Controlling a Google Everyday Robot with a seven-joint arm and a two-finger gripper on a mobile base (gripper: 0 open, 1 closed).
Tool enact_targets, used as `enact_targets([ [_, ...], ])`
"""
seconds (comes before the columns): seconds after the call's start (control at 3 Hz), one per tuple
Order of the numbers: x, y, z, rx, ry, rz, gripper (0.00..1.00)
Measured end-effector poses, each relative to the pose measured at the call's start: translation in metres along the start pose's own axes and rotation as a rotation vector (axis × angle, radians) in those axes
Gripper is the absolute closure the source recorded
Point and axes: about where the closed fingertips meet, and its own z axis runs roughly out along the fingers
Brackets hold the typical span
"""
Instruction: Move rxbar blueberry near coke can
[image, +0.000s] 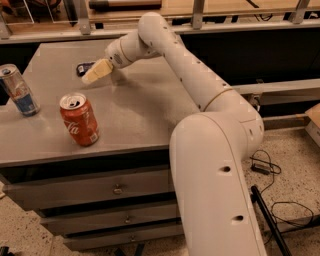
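The rxbar blueberry (84, 67) is a dark flat bar lying on the grey cabinet top (135, 110) near its far left, partly hidden behind my gripper. My gripper (95, 73) reaches over the top from the right, and its tan fingers (98, 70) are just in front of and right of the bar, at its end. The coke can (79, 119) is red with white script and stands upright near the front left, well in front of the bar.
A slim silver-and-blue can (19, 90) stands at the left edge of the top. The cabinet has drawers (100, 190) below. A railing (200, 20) runs behind. Cables (270, 190) lie on the floor to the right.
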Motion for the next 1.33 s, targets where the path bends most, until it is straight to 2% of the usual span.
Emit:
enact_targets([
  [0.33, -0.005, 0.002, 0.011, -0.019, -0.010, -0.007, 0.00],
  [0.67, -0.004, 0.003, 0.013, -0.022, -0.008, -0.005, 0.14],
  [1.0, -0.003, 0.005, 0.017, -0.027, -0.006, -0.005, 0.38],
  [1.33, -0.002, 0.007, 0.022, -0.035, -0.004, -0.004, 0.69],
])
